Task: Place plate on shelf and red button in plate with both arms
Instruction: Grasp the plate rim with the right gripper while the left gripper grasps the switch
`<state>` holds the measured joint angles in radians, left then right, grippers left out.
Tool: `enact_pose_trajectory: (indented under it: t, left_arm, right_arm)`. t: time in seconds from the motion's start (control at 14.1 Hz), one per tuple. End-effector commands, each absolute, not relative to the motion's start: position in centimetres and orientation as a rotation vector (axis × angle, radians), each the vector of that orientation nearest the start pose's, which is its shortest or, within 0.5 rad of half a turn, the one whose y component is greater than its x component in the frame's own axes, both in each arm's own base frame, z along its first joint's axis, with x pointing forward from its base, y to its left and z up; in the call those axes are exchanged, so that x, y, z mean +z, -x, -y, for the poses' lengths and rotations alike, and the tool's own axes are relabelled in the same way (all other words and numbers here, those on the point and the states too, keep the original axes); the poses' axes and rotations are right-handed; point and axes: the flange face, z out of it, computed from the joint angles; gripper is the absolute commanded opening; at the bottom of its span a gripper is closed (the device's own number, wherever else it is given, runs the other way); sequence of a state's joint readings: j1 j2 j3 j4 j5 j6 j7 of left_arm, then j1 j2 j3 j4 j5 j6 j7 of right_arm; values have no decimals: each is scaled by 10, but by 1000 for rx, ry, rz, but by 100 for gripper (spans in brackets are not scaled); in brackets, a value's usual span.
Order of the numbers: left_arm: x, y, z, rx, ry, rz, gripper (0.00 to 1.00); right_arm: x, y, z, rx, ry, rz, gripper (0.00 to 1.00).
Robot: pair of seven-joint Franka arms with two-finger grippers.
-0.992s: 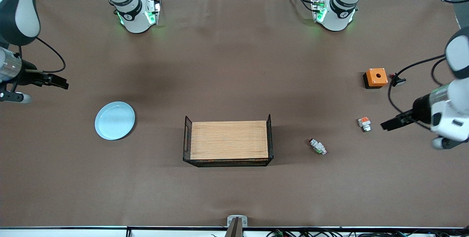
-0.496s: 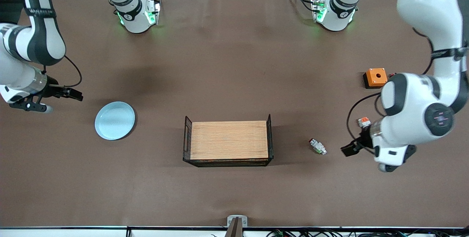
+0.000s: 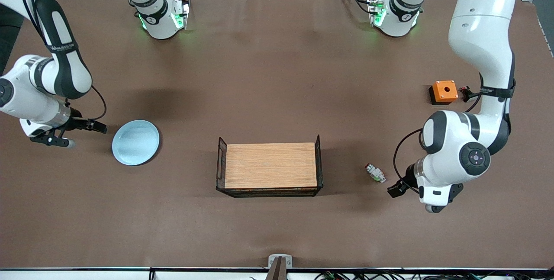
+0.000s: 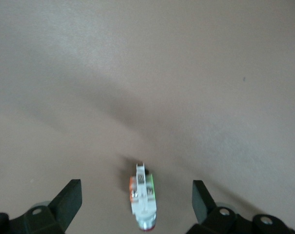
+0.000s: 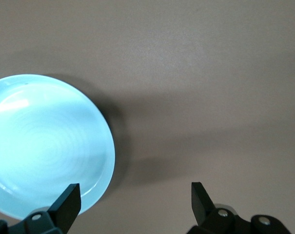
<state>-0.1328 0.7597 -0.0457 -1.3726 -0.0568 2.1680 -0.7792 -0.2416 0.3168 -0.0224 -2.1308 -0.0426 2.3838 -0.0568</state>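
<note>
The pale blue plate (image 3: 135,142) lies flat on the brown table toward the right arm's end. My right gripper (image 3: 97,127) hovers open just off its rim. In the right wrist view the plate (image 5: 45,146) reaches one finger of that gripper (image 5: 134,197), and nothing is between the fingers. The red button (image 3: 375,172) lies on its side beside the tray, toward the left arm's end. My left gripper (image 3: 396,190) is open, low over the table next to it. In the left wrist view the red button (image 4: 144,202) lies in line with the gap of the left gripper (image 4: 136,196), untouched.
A wooden tray (image 3: 270,166) with black wire ends stands mid-table between the plate and the button. An orange box with a hole (image 3: 444,91) sits toward the left arm's end, with a small dark part (image 3: 466,91) beside it. The left arm's bulk hangs over that end.
Both arms have swung in from the table's ends. The left gripper came down beside the red button, and the right gripper moved to the plate's rim. Both stayed open.
</note>
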Motion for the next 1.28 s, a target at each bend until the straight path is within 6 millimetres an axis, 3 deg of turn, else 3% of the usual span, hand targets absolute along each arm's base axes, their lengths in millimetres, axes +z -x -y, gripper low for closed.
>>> enact_pose_trajectory:
  t: [0.0, 0.21, 0.35, 0.5, 0.64, 0.92, 1.2]
  left_arm:
    - [256, -730, 137, -34, 3050, 1040, 100]
    - [240, -728, 148, -29, 3037, 1065, 100]
    - [227, -723, 166, -35, 3010, 1060, 100]
    - [217, -719, 174, -47, 2973, 1050, 100]
    - [208, -711, 184, -32, 2963, 1025, 100]
    - [192, -699, 181, -16, 2934, 963, 100]
    - [180, -686, 197, -4, 2941, 921, 100]
  right_arm:
    - [235, -568, 149, 117, 3133, -283, 100]
    - [223, -576, 144, 130, 3130, -270, 100]
    - [211, -581, 145, 143, 3115, -289, 100]
    - [200, -581, 134, 155, 3055, -337, 99]
    - [196, -585, 121, 140, 3054, -317, 92]
    - [189, -584, 122, 156, 3053, -310, 72]
    - [180, -581, 132, 171, 3052, -259, 52]
